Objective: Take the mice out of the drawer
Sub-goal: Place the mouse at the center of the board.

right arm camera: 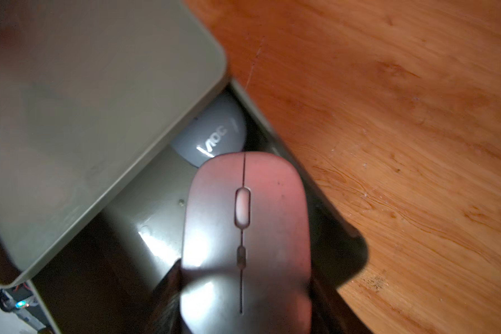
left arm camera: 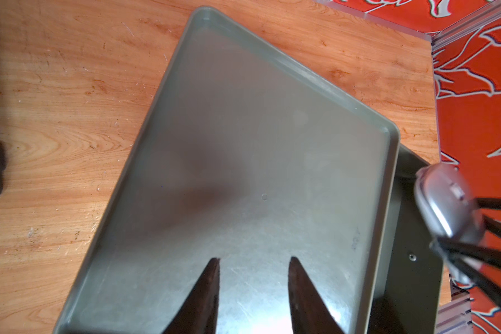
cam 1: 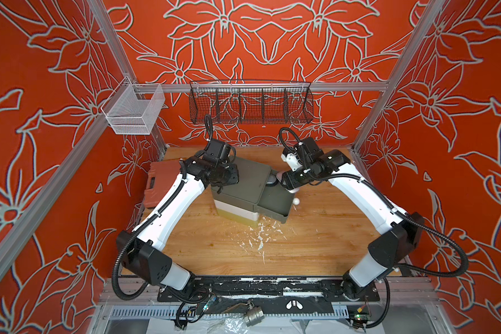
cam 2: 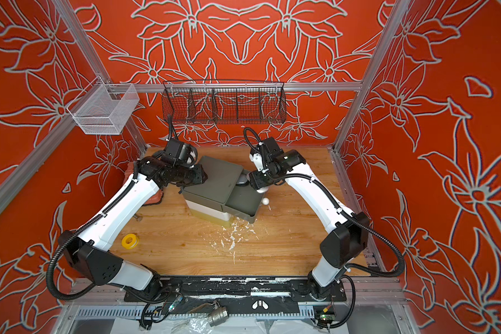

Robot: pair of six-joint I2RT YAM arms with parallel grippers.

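While left gripper point(left arm camera: 253, 260) hovers above cabinet point(left arm camera: 243, 138), right gripper point(right arm camera: 246, 271) clamps silver mouse point(right arm camera: 243, 214).

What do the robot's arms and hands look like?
The left arm and right arm match: white shells on the long links, black housings at the joints, and a black ribbed cable hose looping alongside each. The left hand has dark fingers tapering to narrow tips.

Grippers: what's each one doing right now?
Left gripper: open, holding nothing, over the cabinet top.
Right gripper: shut on the silver mouse, above the drawer.
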